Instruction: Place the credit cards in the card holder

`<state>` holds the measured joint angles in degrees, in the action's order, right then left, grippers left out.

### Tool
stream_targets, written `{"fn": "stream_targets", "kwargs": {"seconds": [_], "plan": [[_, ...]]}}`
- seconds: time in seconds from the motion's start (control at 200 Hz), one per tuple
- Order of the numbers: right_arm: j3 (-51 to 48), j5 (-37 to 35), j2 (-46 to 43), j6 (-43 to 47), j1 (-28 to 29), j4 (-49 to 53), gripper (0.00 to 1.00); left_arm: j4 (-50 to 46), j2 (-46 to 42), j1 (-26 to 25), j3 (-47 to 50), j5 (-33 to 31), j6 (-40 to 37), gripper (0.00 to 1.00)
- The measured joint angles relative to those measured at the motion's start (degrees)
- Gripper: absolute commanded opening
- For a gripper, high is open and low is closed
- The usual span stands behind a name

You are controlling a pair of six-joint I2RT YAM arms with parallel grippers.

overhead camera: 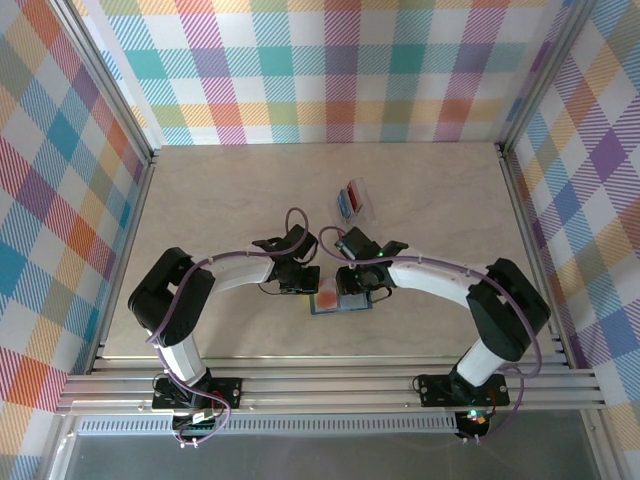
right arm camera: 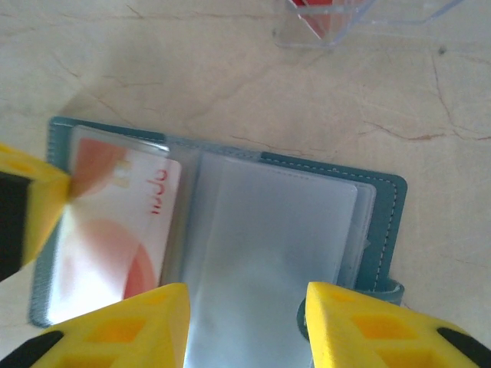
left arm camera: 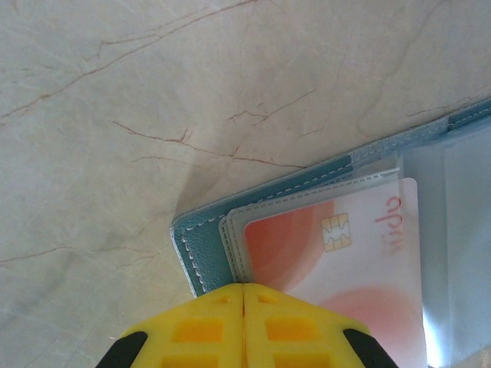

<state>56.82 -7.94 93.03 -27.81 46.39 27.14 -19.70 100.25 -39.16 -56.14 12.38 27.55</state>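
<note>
Seating looks underway: just ahead of your pressed-together left claw (left arm camera: 244, 299) the orange card (left arm camera: 337, 257) sits part-sleeved in the open wallet (left arm camera: 196, 249), your spread right claw (right arm camera: 245, 307) hovering above; push it home.

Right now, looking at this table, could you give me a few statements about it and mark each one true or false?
1. The teal card holder lies open on the table. True.
2. An orange-red card with a chip lies in the card holder. True.
3. The right gripper is shut tight. False: its fingers stand apart above the card holder.
4. The clear case is empty. False: a red card and a blue card sit in it.
5. The left gripper has its fingers pressed together. True.
</note>
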Motion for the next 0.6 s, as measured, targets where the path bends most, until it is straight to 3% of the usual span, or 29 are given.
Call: {"fn": "stream_targets", "kwargs": {"seconds": [0.6], "plan": [[1.40,0.48,5.66,0.46,-0.26,-0.85,0.42,0.59,-0.13,0.31,0.44,0.98,0.00,0.08]]}}
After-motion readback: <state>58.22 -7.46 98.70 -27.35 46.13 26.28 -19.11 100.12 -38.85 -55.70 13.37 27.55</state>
